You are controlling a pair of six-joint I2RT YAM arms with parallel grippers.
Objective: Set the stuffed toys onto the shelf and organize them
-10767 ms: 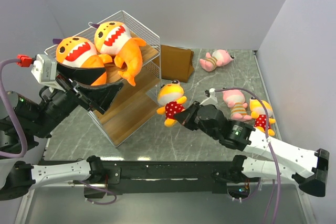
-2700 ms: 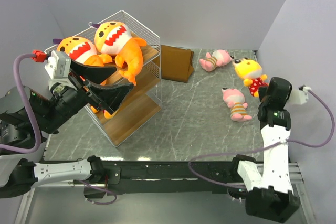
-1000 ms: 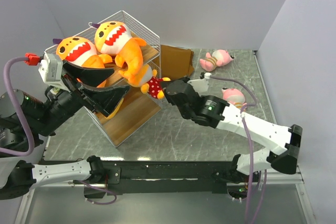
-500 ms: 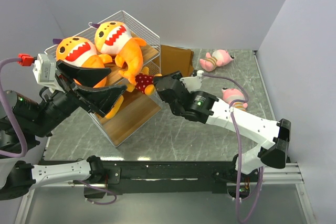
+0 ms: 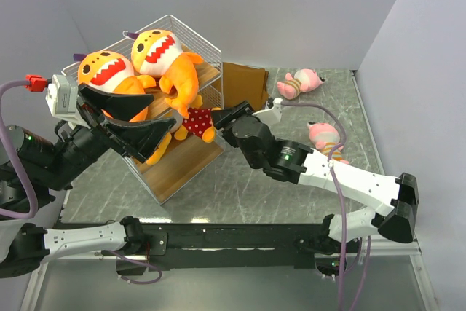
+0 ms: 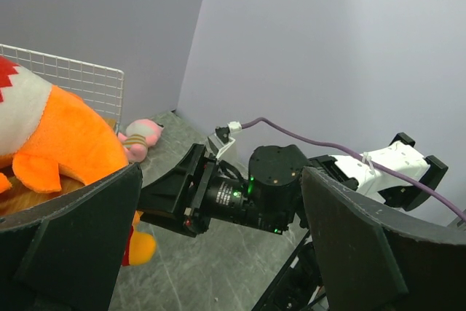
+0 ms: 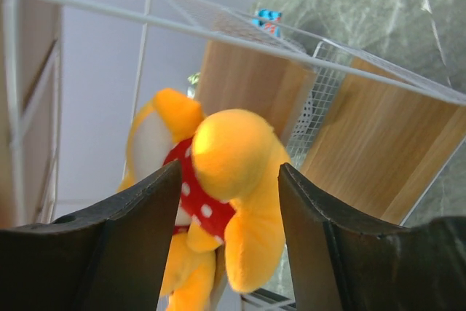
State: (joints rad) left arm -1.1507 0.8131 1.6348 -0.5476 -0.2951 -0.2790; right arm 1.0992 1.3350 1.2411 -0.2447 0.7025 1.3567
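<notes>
The shelf [image 5: 183,169] stands skewed near the far left corner of the tabletop [image 5: 218,196], its open side turned toward the right edge, which is probably why the right arm reaches in from that side; one orange shark [image 5: 109,72] and the other shark [image 5: 164,54] lie on the top tier, mouths up, filling most of it, so the smaller toys look meant for the tiers below. The right gripper [image 7: 229,169] is level with the middle tier, with the red-dotted toy [image 5: 195,123] between its jaws at that tier's open side, under the wire frame and partly over the wooden board; the jaws stand apart, one on each flank of the toy and close against it, and I cannot tell whether they pinch it or merely flank it. The step in hand looks like setting this toy on the middle board; it sits near the lip, so it could tip out. The left gripper [image 6: 220,172] hovers at the shelf's near side, jaws spread wide and empty, seemingly kept clear of the work. One pink toy [image 5: 301,81] lies near the far right corner; the second pink toy [image 5: 324,135] lies nearer the right edge, partly behind the right arm's cable; neither is shelved yet. A brown folded bag [image 5: 244,85] lies just right of the shelf.
</notes>
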